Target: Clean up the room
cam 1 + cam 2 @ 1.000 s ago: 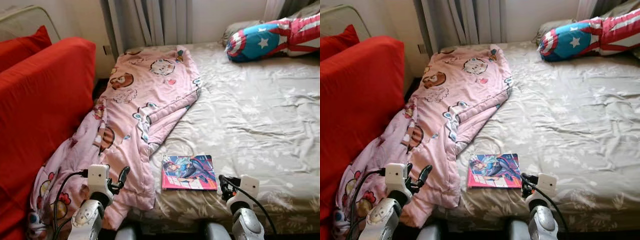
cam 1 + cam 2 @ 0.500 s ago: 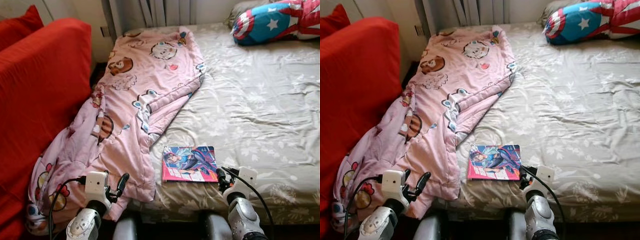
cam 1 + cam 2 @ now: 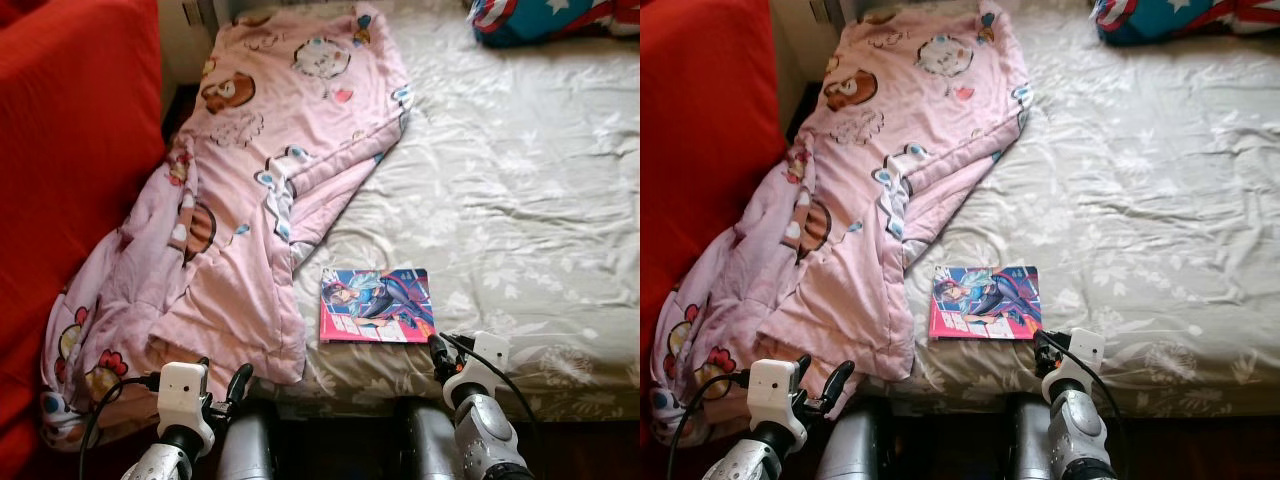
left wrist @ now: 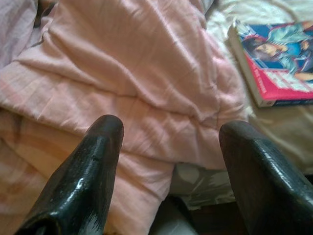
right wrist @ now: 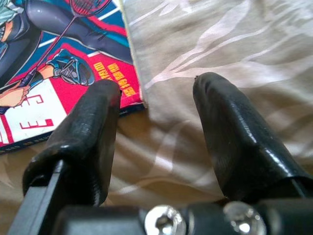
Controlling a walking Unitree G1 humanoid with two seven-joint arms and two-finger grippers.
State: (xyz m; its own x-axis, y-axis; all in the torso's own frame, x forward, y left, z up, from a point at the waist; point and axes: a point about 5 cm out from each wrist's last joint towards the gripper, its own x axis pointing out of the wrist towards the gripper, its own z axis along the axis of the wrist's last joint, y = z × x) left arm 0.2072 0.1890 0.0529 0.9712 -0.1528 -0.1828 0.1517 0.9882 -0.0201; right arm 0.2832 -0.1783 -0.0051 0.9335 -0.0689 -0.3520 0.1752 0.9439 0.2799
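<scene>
The book (image 3: 377, 306) lies flat on the bed (image 3: 520, 200): thin, light, bendy, best pinched at its near right corner. Right claw (image 5: 151, 122) released beside it; left claw (image 4: 166, 147) released over the blanket (image 3: 250, 200).

Red sofa (image 3: 70, 150), bed (image 3: 520, 180) with floral grey sheet

The bed (image 3: 540, 200) has a wide bare stretch of grey sheet on its right half, open to a reach from the near edge. A book (image 3: 376, 306) lies flat near that edge, with bare sheet just beside its right side. The pink blanket (image 3: 250, 200) heaps over the bed's left side and spills off the near corner, crowding the book's left edge. A red sofa (image 3: 70, 150) walls the far left.
</scene>
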